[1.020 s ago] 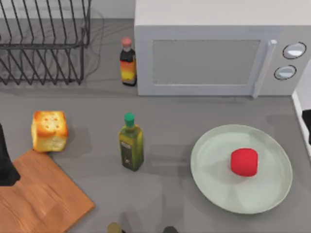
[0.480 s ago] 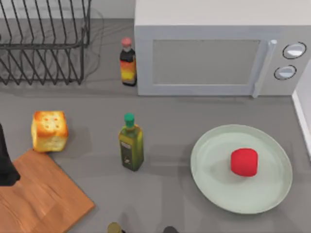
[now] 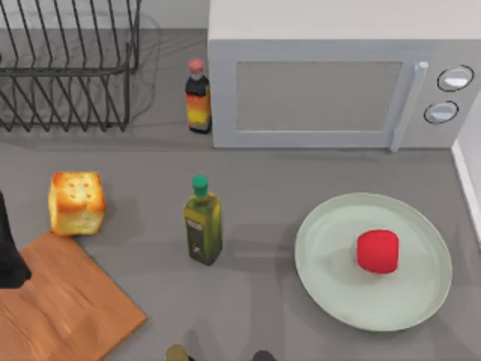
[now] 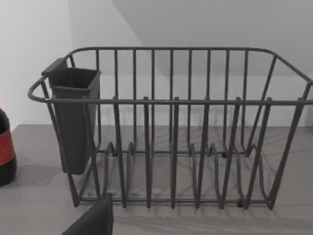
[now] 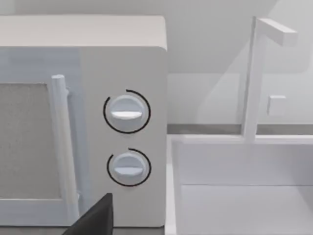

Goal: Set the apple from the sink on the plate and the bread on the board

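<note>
Left arm is a dark shape at the top view's left edge, over the near-left end of the board. Its pincer isn't resolvable there. The left wrist view has one dark finger tip at the frame's edge, so I can't tell whether the pincer is wide, narrow or holding anything; probably empty, since the bread is sitting free on the counter. That wrist camera faces the wire dish rack, not the bread.

Right pincer: one dark finger tip in the right wrist view, state likewise can't tell. That camera faces the microwave knobs with the white sink just beside it, basin bare as far as visible.

Task status:
- Apple: done. It rests inside the plate, right of centre, nothing gripping it.
- Bread: not done. It stands on the grey counter just beyond the board's far corner, touching or nearly touching that corner; the overhead view doesn't settle which. No part of it clearly sits on the wood.

Left to do, my read: left arm takes the bread and sets it down on the board, a short move toward the near-left. Oil bottle stands well to the right of the bread, sauce bottle back by the microwave; neither is in that path.
</note>
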`<state>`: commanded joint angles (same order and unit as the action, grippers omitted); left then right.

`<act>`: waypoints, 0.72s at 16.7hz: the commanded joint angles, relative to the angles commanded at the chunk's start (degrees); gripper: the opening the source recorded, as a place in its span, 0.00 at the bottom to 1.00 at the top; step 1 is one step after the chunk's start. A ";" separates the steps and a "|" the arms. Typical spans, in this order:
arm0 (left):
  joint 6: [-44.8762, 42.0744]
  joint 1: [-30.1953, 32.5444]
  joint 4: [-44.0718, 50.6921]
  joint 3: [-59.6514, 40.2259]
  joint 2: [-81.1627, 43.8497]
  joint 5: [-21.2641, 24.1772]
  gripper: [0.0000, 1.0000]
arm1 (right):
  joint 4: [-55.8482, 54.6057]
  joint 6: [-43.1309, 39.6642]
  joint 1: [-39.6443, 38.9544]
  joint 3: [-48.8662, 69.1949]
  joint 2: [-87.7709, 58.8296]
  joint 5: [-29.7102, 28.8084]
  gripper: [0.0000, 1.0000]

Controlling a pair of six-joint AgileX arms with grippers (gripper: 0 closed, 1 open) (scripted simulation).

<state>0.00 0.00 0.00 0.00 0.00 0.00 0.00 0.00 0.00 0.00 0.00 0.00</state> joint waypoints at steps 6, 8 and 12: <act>-5.60 2.85 5.13 -8.69 -8.64 -2.08 1.00 | 0.00 0.00 0.00 0.00 0.00 0.00 1.00; -9.87 5.11 9.34 -16.25 -16.38 -3.60 1.00 | 0.00 0.00 0.00 0.00 0.00 0.00 1.00; -19.89 10.34 20.74 -35.36 -38.23 -7.17 1.00 | 0.00 0.00 0.00 0.00 0.00 0.00 1.00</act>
<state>-19.89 10.34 20.74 -35.36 -38.23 -7.17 0.00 0.00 0.00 0.00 0.00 0.00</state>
